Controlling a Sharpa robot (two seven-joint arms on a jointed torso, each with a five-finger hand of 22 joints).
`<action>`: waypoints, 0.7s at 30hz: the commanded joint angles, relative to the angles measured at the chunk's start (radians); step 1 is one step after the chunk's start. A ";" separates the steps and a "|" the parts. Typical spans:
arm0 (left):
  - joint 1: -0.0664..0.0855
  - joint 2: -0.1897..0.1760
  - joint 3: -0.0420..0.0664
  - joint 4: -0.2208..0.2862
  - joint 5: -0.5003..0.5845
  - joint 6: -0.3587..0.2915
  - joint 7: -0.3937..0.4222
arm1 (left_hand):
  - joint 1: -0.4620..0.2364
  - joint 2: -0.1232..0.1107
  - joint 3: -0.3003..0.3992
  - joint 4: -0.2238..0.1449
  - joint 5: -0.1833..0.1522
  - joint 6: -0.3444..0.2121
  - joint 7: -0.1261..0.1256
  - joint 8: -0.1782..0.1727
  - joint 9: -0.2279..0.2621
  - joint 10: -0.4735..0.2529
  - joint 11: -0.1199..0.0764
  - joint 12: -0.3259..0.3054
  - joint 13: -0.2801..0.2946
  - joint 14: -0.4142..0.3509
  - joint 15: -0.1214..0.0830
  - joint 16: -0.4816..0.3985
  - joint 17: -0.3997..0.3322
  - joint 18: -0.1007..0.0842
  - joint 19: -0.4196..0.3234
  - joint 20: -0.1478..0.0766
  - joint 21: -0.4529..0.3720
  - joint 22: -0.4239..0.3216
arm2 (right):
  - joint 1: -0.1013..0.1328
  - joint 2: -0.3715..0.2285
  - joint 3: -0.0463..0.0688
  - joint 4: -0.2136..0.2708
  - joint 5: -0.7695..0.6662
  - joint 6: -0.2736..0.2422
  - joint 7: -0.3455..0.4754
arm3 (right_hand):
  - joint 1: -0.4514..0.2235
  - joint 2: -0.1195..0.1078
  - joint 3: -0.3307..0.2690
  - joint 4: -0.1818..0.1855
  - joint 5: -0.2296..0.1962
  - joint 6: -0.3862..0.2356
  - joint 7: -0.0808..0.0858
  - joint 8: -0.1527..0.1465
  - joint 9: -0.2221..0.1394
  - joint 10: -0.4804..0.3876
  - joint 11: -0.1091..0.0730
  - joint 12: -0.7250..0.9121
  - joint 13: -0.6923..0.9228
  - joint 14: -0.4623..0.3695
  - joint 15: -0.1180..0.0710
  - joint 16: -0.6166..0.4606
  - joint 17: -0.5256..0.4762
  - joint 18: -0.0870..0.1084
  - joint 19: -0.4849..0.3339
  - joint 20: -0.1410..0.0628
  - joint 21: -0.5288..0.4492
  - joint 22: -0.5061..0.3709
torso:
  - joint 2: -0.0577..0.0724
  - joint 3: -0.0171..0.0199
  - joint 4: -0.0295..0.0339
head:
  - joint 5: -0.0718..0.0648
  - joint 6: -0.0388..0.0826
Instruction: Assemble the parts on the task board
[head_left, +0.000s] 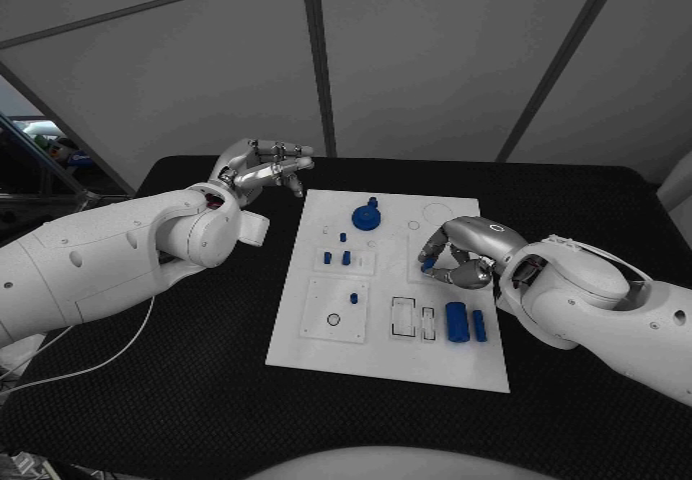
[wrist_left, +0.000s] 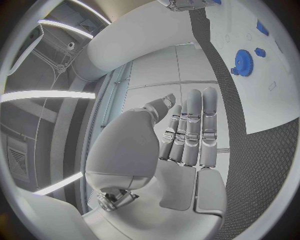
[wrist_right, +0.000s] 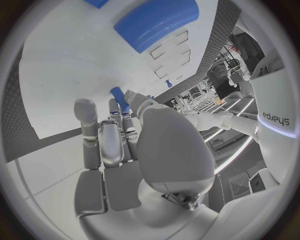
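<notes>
My right robot hand (head_left: 459, 255) was over the right side of the task board (head_left: 378, 345), which lay in the middle of the black table (head_left: 173, 400). Its fingers were curled around a small blue peg (wrist_right: 119, 97), and the peg's tip showed between them, well above the white board. My left robot hand (head_left: 264, 165) was up near the far edge of the table, just past the board's far left corner. Its fingers (wrist_left: 194, 127) were straight, side by side, and held nothing. A blue gear (head_left: 366, 216) stood on the far part of the board. Two blue cylinders (head_left: 457, 322) lay near its right edge, and some little blue pegs (head_left: 345, 258) stood on the left part.
</notes>
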 joint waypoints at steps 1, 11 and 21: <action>0.002 0.001 0.001 0.000 0.002 0.011 0.008 | -0.007 -0.001 0.003 0.002 -0.003 -0.005 0.000 0.003 0.001 -0.008 -0.002 0.003 0.000 -0.005 0.001 -0.003 -0.001 -0.009 -0.004 -0.001 -0.003 0.000 | 0.000 0.002 -0.001 0.004 -0.023 -0.017 -0.009 | 0.015 0.022 0.020 -0.011 -0.029 0.036 -0.011 0.021 0.010 0.041 -0.018 0.015 0.015 0.030 -0.013 0.006 0.006 -0.012 0.007 -0.009 0.008 0.012 | -0.001 0.0000 -0.0003 | -0.001 -0.001; 0.002 0.000 0.001 0.001 0.002 0.011 0.006 | -0.007 -0.001 0.003 0.002 -0.003 -0.005 0.000 0.003 0.001 -0.008 -0.002 0.003 0.000 -0.005 0.001 -0.003 -0.001 -0.009 -0.004 -0.001 -0.003 0.000 | 0.000 0.004 -0.001 0.008 -0.044 -0.037 -0.023 | 0.034 0.037 0.051 -0.041 -0.032 0.050 -0.011 0.029 0.013 0.061 -0.022 0.008 0.025 0.031 -0.019 0.011 0.014 -0.016 0.014 -0.019 0.021 0.029 | -0.001 -0.0002 -0.0003 | -0.001 -0.002; 0.002 0.000 0.001 -0.001 0.002 0.012 0.005 | -0.007 -0.001 0.003 0.002 -0.003 -0.005 0.000 0.003 0.001 -0.008 -0.002 0.003 0.000 -0.005 0.001 -0.003 -0.001 -0.009 -0.004 -0.001 -0.003 0.000 | 0.000 -0.003 -0.001 0.032 -0.043 -0.085 -0.009 | 0.045 0.035 0.076 -0.068 -0.025 0.056 -0.008 0.032 0.015 0.074 -0.021 0.005 0.034 0.033 -0.018 0.016 0.023 -0.020 0.022 -0.020 0.036 0.052 | -0.002 -0.0003 0.0001 | -0.001 -0.001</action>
